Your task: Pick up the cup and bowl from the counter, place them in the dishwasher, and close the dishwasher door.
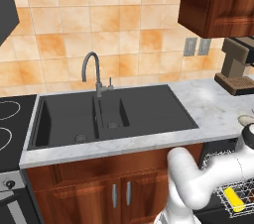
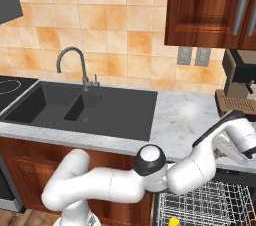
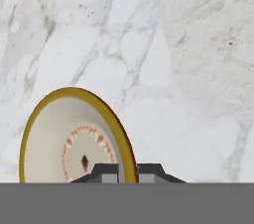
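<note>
The bowl's [image 3: 74, 136] brownish rim is being pinched between the nearly closed fingertips [image 3: 106, 172], with smooth beige hollow lying to one side and veined marble counter [image 3: 188, 69] spreading beyond. The yellow cup [image 1: 237, 199] is already resting in the dishwasher's wire rack [image 2: 210, 202]; bowl placement and door closing are being left.

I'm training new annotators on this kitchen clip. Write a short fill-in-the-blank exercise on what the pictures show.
1. The hand is closed on the rim of the ___.
2. The yellow cup sits in the rack of the ___.
3. The bowl is held above the marbled ___.
4. The faucet stands behind the dark ___.

Missing words: bowl; dishwasher; counter; sink
</note>
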Controlling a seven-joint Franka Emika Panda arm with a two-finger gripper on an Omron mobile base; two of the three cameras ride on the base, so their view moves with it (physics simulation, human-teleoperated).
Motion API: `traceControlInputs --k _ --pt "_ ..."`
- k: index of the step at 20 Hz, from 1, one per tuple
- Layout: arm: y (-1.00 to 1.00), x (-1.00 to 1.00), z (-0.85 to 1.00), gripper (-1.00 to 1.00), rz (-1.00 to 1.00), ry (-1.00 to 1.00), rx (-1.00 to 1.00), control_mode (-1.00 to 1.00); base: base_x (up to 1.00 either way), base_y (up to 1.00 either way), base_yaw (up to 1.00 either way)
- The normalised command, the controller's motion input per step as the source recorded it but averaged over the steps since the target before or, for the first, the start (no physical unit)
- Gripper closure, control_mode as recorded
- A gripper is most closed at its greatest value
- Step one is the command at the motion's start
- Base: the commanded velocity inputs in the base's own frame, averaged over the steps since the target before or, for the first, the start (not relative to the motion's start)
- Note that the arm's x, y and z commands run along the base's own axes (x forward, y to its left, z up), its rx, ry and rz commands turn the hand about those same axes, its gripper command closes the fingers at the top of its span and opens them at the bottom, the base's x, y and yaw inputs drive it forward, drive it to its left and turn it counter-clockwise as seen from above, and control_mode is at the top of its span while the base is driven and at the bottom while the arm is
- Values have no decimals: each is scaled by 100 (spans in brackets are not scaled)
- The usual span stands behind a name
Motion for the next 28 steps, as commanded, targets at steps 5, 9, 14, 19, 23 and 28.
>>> traceControlInputs --k 5,9,14,19,23,28 --pt "72 -59 -16 100 0 -7 -3 -100 0 0 0" --pt "61 -69 -16 100 0 -10 -4 -100 0 0 0" --pt "38 -78 -13 100 -3 -15 -6 -100 0 0 0" --pt "24 -76 -19 100 -18 -18 -14 -100 0 0 0" --pt "17 -49 -27 100 -34 -19 -22 -100 0 0 0" --pt "7 -9 -23 100 -43 -17 -20 -100 0 0 0"
